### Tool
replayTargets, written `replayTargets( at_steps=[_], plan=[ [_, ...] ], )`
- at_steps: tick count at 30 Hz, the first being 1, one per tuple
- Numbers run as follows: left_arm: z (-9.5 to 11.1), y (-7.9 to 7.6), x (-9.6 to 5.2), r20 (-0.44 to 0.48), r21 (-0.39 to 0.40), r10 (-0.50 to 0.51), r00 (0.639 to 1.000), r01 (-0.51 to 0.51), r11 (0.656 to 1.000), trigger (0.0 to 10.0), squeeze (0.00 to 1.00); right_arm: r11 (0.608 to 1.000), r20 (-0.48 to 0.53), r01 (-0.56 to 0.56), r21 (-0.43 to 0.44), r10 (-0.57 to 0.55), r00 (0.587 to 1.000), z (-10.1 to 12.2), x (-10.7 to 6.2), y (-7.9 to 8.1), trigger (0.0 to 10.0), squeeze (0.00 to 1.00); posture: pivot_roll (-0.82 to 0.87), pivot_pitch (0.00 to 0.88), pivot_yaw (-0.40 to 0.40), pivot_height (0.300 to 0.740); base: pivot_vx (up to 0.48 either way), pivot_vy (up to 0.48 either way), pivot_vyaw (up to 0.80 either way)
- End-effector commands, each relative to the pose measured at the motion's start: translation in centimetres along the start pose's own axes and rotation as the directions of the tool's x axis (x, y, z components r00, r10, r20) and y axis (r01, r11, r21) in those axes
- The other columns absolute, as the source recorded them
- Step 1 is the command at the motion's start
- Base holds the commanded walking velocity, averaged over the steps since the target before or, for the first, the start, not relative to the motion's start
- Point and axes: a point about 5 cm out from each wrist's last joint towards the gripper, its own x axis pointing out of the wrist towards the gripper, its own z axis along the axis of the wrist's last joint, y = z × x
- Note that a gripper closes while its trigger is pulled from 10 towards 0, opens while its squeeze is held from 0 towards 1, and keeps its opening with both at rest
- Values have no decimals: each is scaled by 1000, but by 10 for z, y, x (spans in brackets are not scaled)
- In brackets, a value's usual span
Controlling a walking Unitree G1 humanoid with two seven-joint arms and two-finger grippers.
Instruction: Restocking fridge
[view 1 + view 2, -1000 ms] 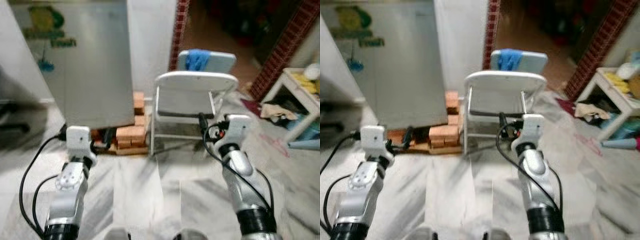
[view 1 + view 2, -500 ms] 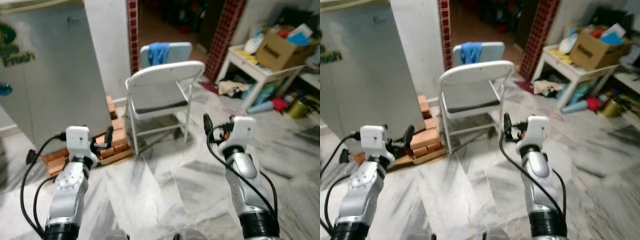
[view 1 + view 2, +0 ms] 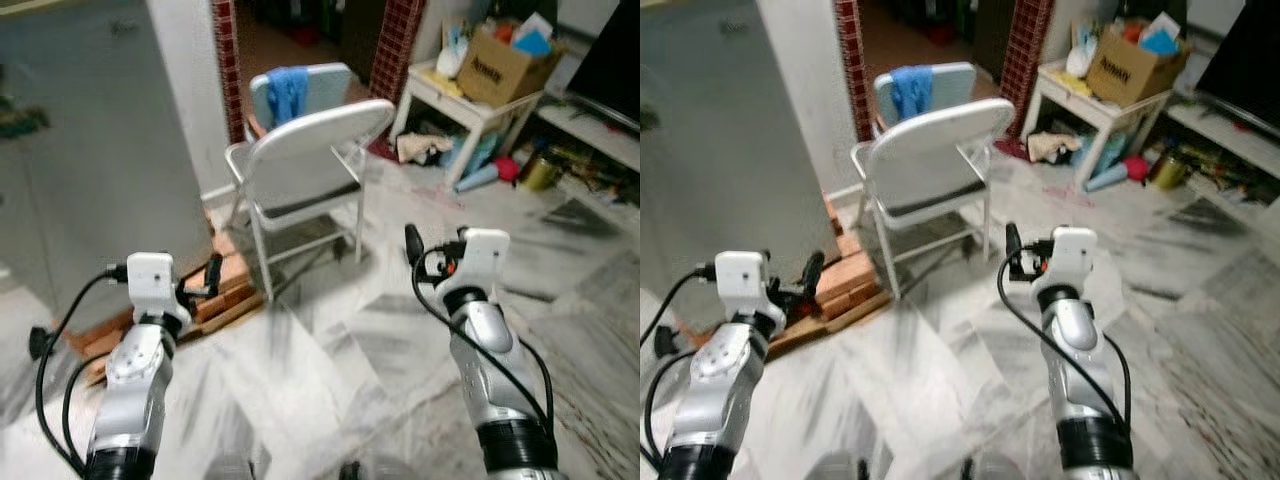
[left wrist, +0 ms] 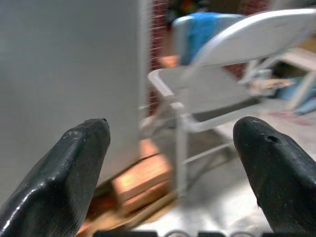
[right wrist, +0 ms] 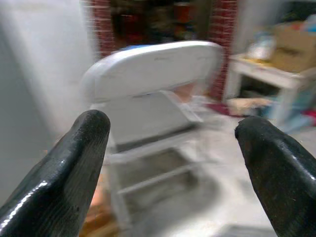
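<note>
left gripper [image 4: 173, 163] spread wide, empty | right gripper [image 5: 173, 163] spread wide, empty | grey metal folding chair [image 3: 300, 160] ahead, beside tall grey fridge [image 3: 90, 150]

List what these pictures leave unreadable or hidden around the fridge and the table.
- Fridge: cut off by the head views' top and left edges; door sticker blurred.
- Bricks under it: partly hidden by the left tool.
- Cardboard box on the white table: contents too small.
- Clutter under the table: blurred.
- Blue cloth on the far chair: lower part behind the folding chair.
</note>
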Motion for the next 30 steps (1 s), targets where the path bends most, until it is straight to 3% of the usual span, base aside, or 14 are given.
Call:
replayTargets(
  at_steps=[1,8,30],
  plan=[
    [3,-8,3,7,-2,-28,1000,28,1000,10000,0,999,7,33,-20,-33,999,4,0,-11,10000,0,-21,34,-45,740,0,480,0],
    [5,-15,0,39,57,-121,992,119,991,10000,0,999,4,43,-28,-43,999,4,2,-11,10000,0,-22,30,-41,740,197,206,-571],
    [3,-22,2,29,77,-152,988,150,986,10000,0,999,10,30,-30,-30,999,4,5,-7,10000,0,-20,21,-43,740,456,-25,-800]
  ],
)
